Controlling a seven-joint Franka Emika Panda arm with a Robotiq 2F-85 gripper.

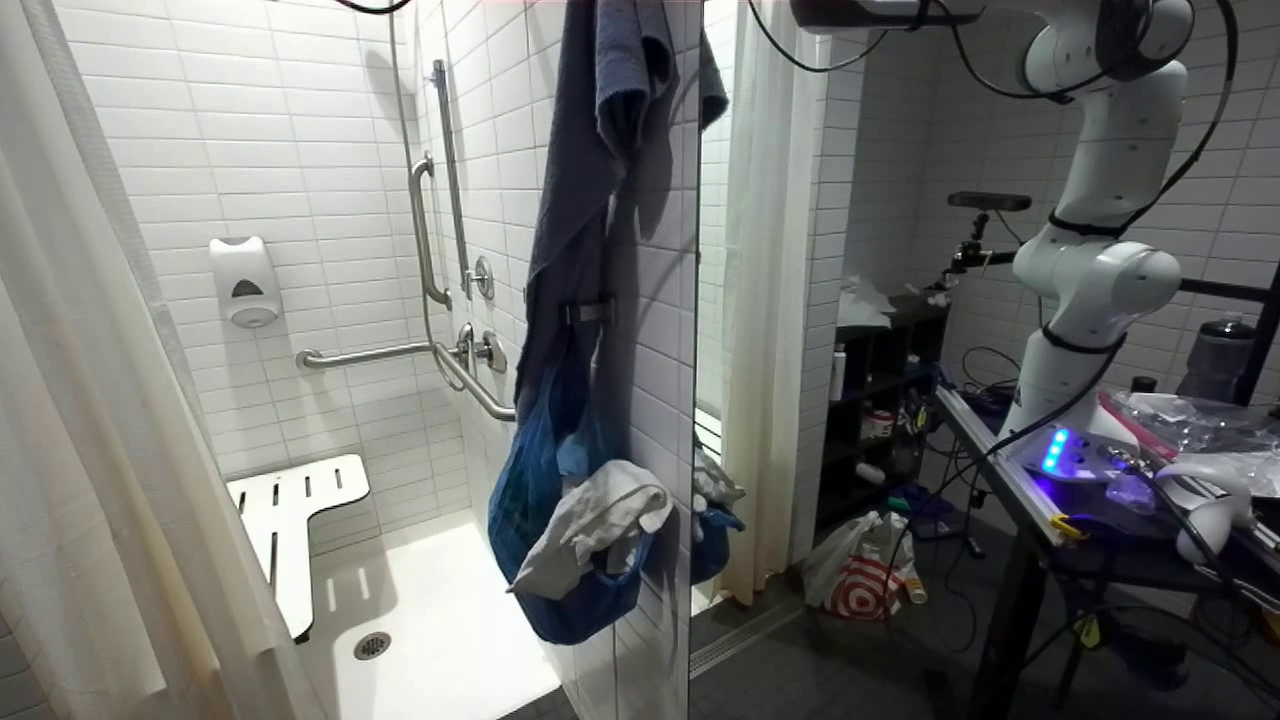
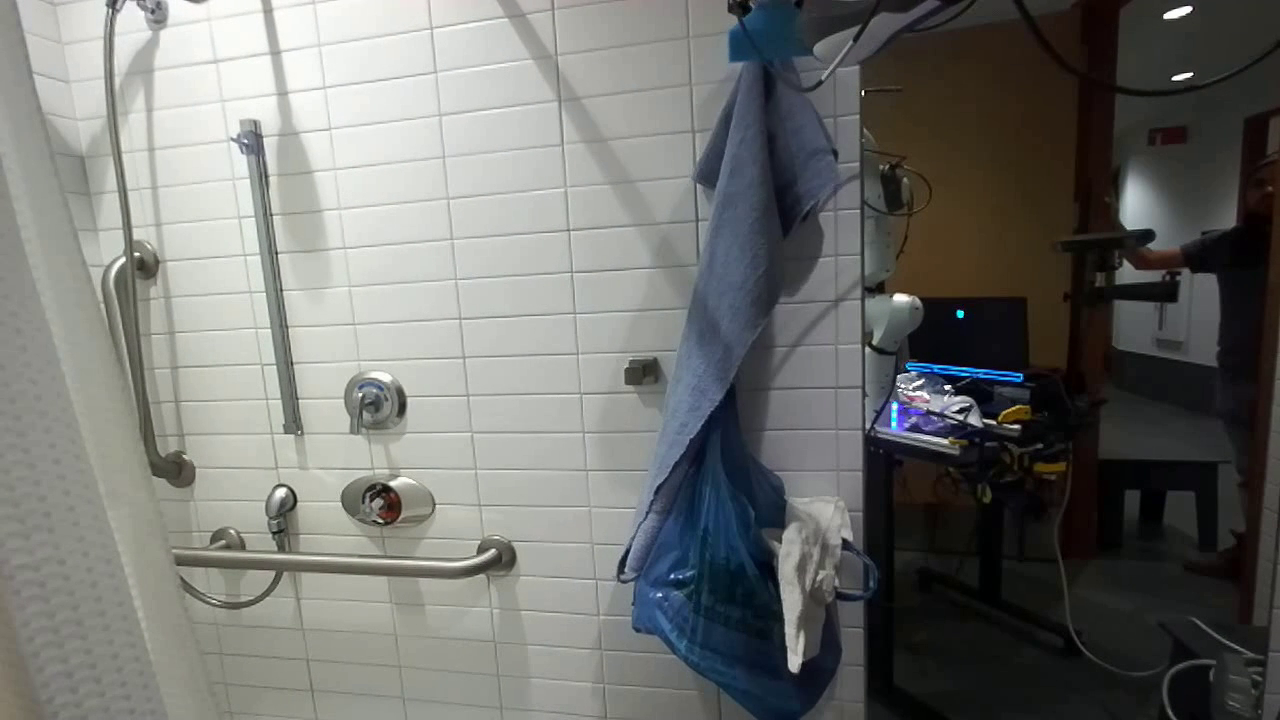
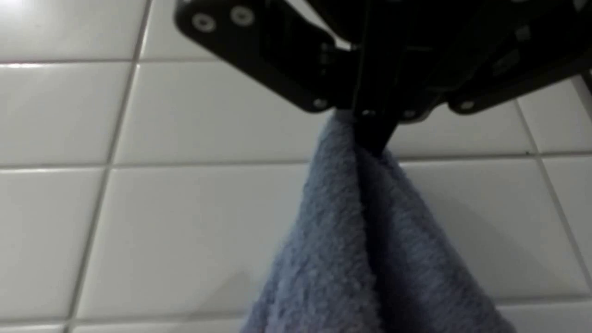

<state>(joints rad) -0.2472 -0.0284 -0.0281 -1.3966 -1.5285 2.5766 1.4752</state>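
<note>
My gripper [image 3: 370, 130] is clamped in a pinch; behind it my white arm [image 1: 1082, 262] stands bent, its base [image 1: 1085, 452] well below.

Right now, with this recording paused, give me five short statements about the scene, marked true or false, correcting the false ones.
1. The black jointed hand is shut on a blue-grey terry towel. True.
2. The towel lies spread flat. False: it hangs from the hand.
3. A crumpled white cloth touches the translucent blue plastic bag. True.
4. The L-shaped slotted shower seat is black. False: that seat is white.
5. A silvery metal grab bar is fixed to the white tiled wall. True.
</note>
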